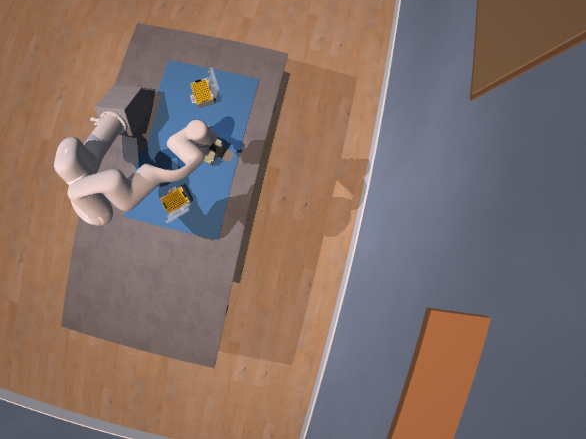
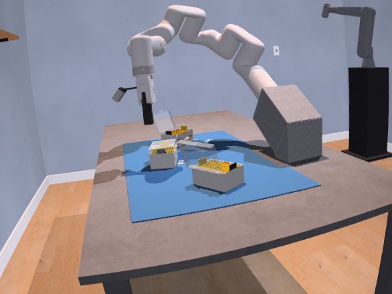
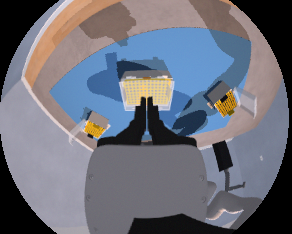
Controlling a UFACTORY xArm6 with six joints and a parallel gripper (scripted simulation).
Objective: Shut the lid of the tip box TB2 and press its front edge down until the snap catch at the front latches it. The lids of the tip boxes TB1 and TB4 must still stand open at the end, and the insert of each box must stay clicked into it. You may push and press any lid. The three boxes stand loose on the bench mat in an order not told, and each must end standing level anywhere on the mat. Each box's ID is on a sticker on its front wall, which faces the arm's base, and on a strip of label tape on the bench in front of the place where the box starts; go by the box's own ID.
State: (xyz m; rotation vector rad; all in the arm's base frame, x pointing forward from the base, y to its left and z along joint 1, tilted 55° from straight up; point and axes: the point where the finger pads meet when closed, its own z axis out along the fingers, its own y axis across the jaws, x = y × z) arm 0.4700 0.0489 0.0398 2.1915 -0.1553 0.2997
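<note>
End effector (image 2: 147, 120) shut, blue mat (image 2: 160, 197), wooden floor (image 2: 50, 240)

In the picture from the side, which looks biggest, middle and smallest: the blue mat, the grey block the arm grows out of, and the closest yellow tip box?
1. Blue mat, widest by far.
2. Grey block at the arm's foot.
3. Closest tip box, smallest.

The box sits nearer the camera than the block and still looks smaller, so this order is safe.

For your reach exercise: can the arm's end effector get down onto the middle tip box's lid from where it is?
Probably yes: the shut end effector hangs above the middle tip box, nothing between them; its lid looks lowered.
</note>
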